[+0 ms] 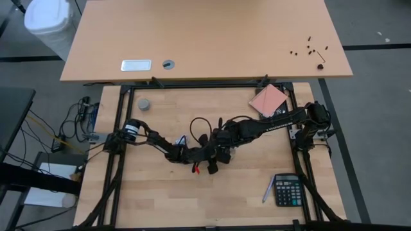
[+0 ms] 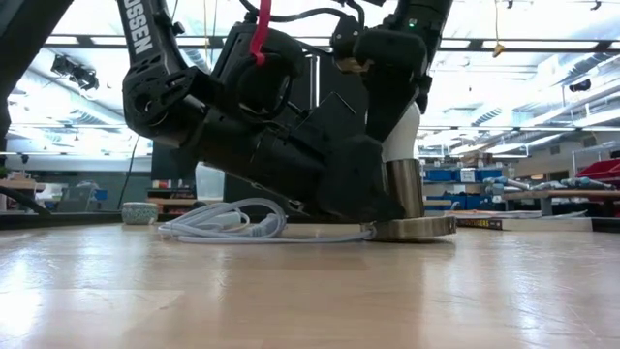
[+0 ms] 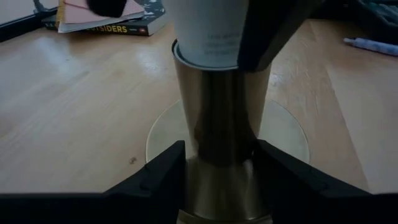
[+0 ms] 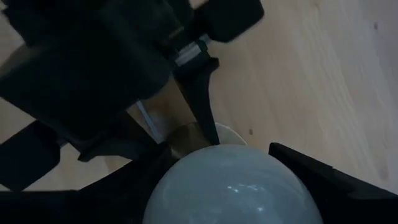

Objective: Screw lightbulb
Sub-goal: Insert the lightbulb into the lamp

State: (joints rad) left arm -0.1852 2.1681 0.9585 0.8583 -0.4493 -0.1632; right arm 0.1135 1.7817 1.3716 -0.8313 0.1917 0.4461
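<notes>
Left hand (image 3: 219, 168) clamps the brass socket (image 3: 221, 130) upright on the desk (image 3: 74, 124); right hand (image 4: 217, 162) grips the lightbulb (image 4: 233, 186) atop it.

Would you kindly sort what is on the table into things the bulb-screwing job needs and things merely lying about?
In use:
- white pear-shaped lightbulb
- upright brass-coloured metal socket on a round base
- coiled white cable
- left gripper at the socket
- right gripper at the bulb

Lying about:
- black calculator
- pink notepad
- small grey round puck
- pen
</notes>
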